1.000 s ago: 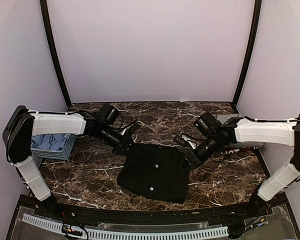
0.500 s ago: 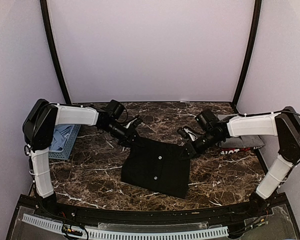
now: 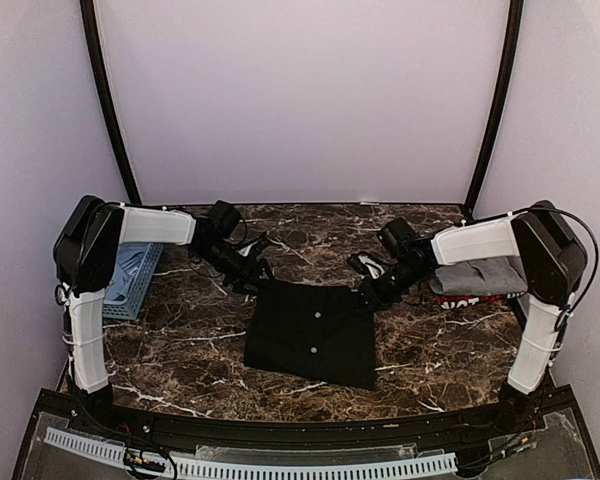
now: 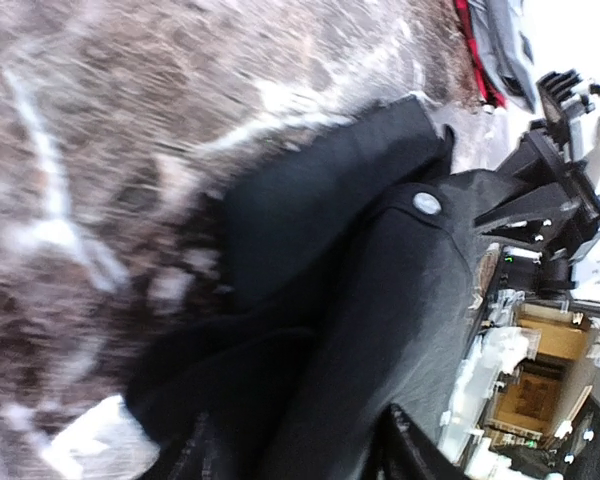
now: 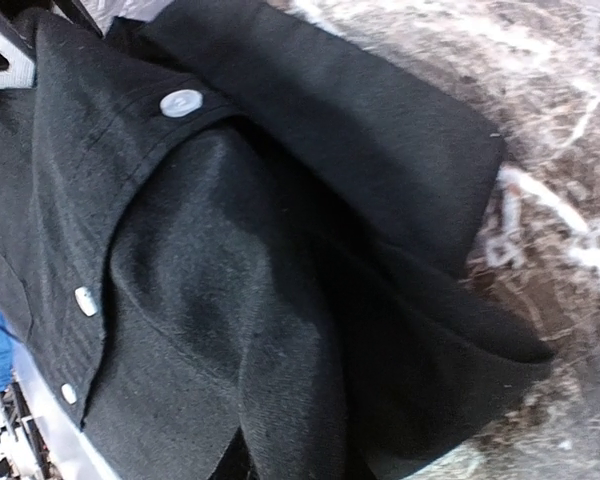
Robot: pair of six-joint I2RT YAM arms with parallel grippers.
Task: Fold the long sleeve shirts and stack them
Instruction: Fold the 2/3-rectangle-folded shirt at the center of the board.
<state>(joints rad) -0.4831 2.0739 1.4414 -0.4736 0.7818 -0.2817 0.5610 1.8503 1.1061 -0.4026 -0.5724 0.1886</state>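
The black long sleeve shirt (image 3: pixel 310 332) lies folded in a rough square at the table's middle, pale buttons (image 3: pixel 318 314) facing up. My left gripper (image 3: pixel 254 277) sits at its far left corner. In the left wrist view its fingers (image 4: pixel 398 440) stand apart, with loose black cloth (image 4: pixel 380 300) between them. At the shirt's far right corner is my right gripper (image 3: pixel 369 296). In the right wrist view a pinched ridge of black cloth (image 5: pixel 280 400) runs into its jaws, which hide under the fabric. A folded grey shirt (image 3: pixel 480 274) rests on a red-edged one (image 3: pixel 467 299) at the right.
A light-blue lattice basket (image 3: pixel 130 277) stands at the left edge behind my left arm. Dark marble table (image 3: pixel 180 350) shows around the black shirt. Black frame posts (image 3: pixel 485 130) rise at the back corners.
Both grippers have drawn the black shirt's far edge away from the near side, and it now lies flatter. The left jaws have spread apart from a shut grip.
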